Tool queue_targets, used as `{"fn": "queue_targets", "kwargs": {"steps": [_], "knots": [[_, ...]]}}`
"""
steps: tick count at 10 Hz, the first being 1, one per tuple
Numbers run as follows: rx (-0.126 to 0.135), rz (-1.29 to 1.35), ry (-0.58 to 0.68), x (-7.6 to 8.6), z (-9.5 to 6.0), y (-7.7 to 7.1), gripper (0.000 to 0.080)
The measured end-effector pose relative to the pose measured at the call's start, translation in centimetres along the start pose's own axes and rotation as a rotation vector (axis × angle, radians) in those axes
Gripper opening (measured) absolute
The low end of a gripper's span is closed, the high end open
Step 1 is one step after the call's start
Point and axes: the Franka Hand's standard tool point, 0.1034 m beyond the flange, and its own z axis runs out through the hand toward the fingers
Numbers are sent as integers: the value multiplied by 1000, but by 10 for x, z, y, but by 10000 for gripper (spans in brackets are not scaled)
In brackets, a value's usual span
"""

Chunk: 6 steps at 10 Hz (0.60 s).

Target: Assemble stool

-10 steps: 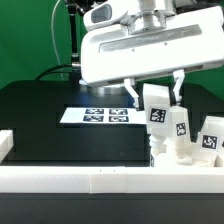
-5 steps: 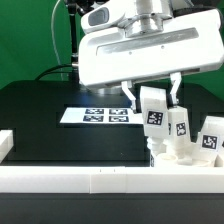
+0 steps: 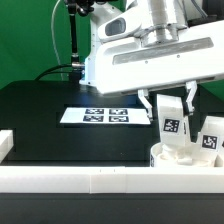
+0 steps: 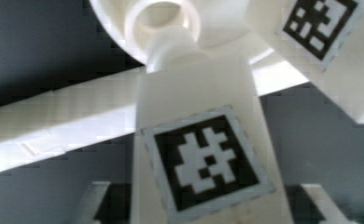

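Black desk (image 3: 40, 120) carries the seat (image 3: 172, 157) at the exterior view's right, and the gripper (image 3: 168, 98), clenched on a leg (image 3: 171, 123), holds its long axis tilted directly above a socket (image 4: 158, 17).

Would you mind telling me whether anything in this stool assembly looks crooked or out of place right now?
Nothing looks broken or spilled. The leg between the gripper fingers is tilted over the round seat by the border rail. Another tagged leg stands just to the exterior view's right. The wrist view shows the leg's end meeting a socket, roughly in line.
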Motion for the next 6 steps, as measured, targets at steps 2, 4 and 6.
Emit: {"fn": "queue_targets", "kwargs": {"steps": [2, 4, 6], "knots": [[-1, 0, 1, -1, 1, 0, 324], [-2, -2, -4, -5, 4, 0, 324], [-3, -3, -9, -7, 6, 0, 324]]}}
